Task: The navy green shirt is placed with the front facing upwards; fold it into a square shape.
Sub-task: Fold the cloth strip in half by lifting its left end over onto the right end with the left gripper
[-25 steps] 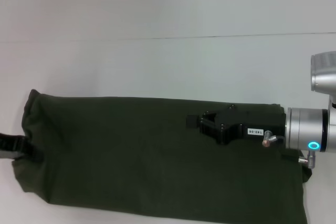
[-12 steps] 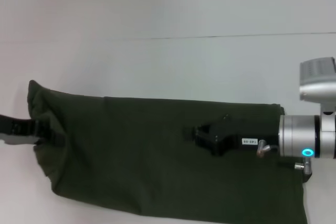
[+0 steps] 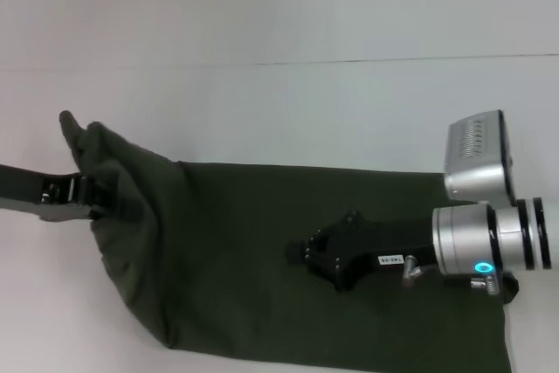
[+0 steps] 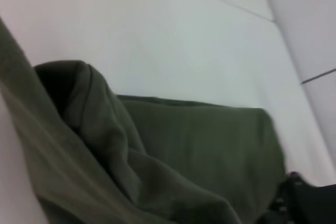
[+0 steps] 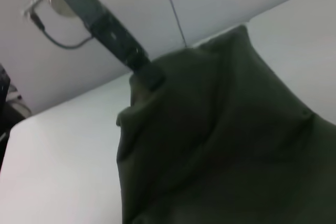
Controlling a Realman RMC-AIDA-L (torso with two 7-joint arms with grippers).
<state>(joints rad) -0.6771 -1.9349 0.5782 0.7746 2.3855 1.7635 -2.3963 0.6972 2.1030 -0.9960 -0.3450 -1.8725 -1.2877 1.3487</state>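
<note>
A: Where did we have the navy green shirt (image 3: 288, 259)?

B: It lay as a long folded band on the white table (image 3: 262, 102), its left end bunched and raised clear of the surface. Our left gripper (image 3: 83, 189) was at that end, fingers clamped on a wad of the cloth.

A: And our right gripper (image 3: 306, 252)?

B: Over the middle of the shirt, low above it. We could not tell whether its fingers were together or apart (they read as one dark shape against dark cloth).

A: How did we judge the fabric?

B: Soft, light and limp: it sagged and creased right beside the left gripper. We would hold it by the doubled edge, not a single layer.

A: What did the views add?

B: The right wrist view showed the left gripper pinching the raised end from the far side; the left wrist view showed folds of shirt, the white table and part of the right gripper.
</note>
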